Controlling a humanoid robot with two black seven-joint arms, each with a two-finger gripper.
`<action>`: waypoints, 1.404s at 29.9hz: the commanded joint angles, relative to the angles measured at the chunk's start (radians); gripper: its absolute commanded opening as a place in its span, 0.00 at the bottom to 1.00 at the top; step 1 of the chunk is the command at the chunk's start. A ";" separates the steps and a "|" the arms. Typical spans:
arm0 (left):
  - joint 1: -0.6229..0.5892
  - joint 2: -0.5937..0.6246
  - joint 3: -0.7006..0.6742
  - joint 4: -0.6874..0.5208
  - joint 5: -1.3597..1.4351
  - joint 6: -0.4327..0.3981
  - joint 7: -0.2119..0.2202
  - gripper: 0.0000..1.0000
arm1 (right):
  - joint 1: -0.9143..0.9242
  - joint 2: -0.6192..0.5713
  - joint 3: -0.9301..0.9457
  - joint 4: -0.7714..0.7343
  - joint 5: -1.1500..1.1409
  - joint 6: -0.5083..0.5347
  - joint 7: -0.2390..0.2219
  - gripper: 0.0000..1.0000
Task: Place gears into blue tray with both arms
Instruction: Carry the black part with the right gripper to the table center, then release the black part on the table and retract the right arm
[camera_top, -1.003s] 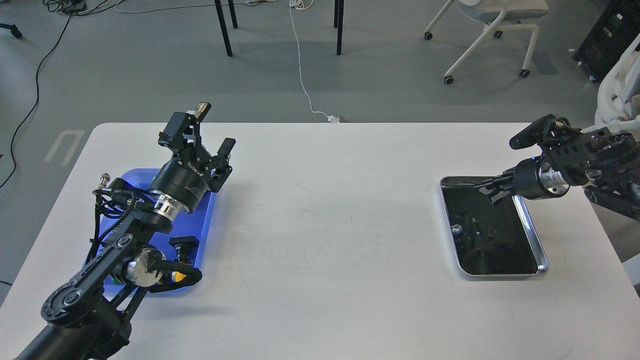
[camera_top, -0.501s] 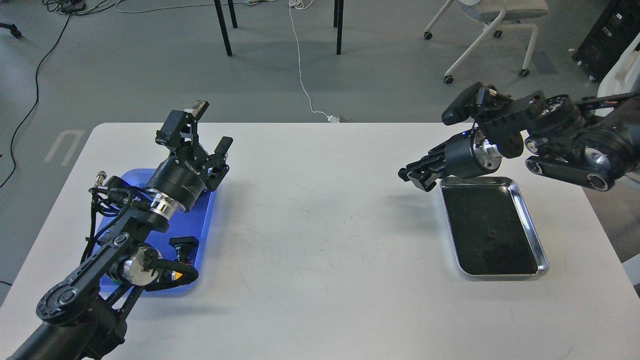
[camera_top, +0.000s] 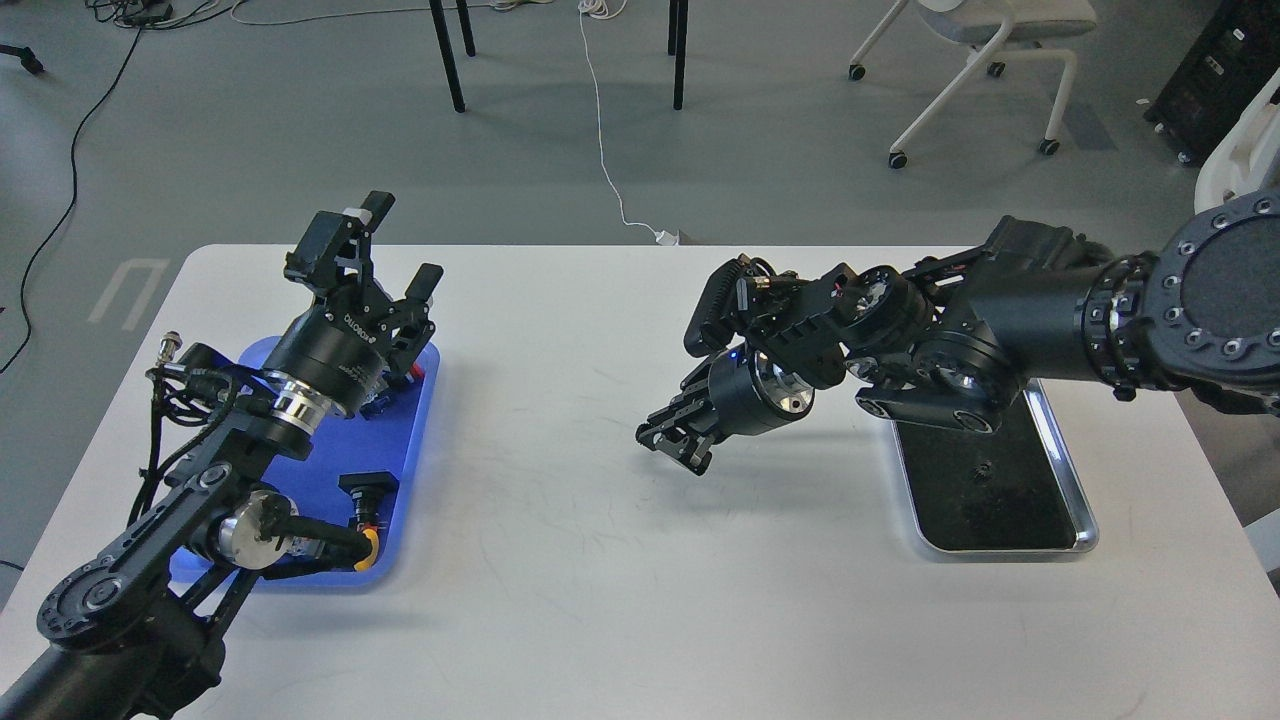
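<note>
The blue tray (camera_top: 410, 440) lies at the table's left, mostly covered by my left arm. My left gripper (camera_top: 390, 255) hangs above the tray's far end, open, with nothing between its fingers. My right gripper (camera_top: 678, 452) hovers over the bare table near the middle, pointing left and down. Its fingers are drawn together, and I cannot make out whether they pinch anything. One gear (camera_top: 985, 468), a tiny black toothed ring, lies on the black lining of the silver tray (camera_top: 1078, 505) at the right, partly under my right arm.
A black push-button (camera_top: 362, 492) with a yellow cap lies in the blue tray's near end, and a red-capped part (camera_top: 415, 375) shows near its right rim. A white cable, chair and table legs stand on the floor beyond the table's far edge.
My right arm has swung left, from over the silver tray out to the table's middle, with its gripper drawn shut. My left gripper drifted slightly left and stayed open.
</note>
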 joint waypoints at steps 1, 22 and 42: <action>0.001 0.000 0.002 -0.007 0.000 0.000 0.000 0.98 | -0.022 0.003 -0.016 -0.001 0.000 -0.023 0.000 0.17; 0.020 0.000 0.003 -0.014 0.000 0.000 0.000 0.98 | -0.122 0.003 -0.064 -0.017 0.000 -0.133 0.000 0.19; 0.025 -0.002 0.003 -0.014 0.000 0.000 0.000 0.98 | -0.114 0.003 -0.012 -0.003 0.044 -0.169 0.000 0.92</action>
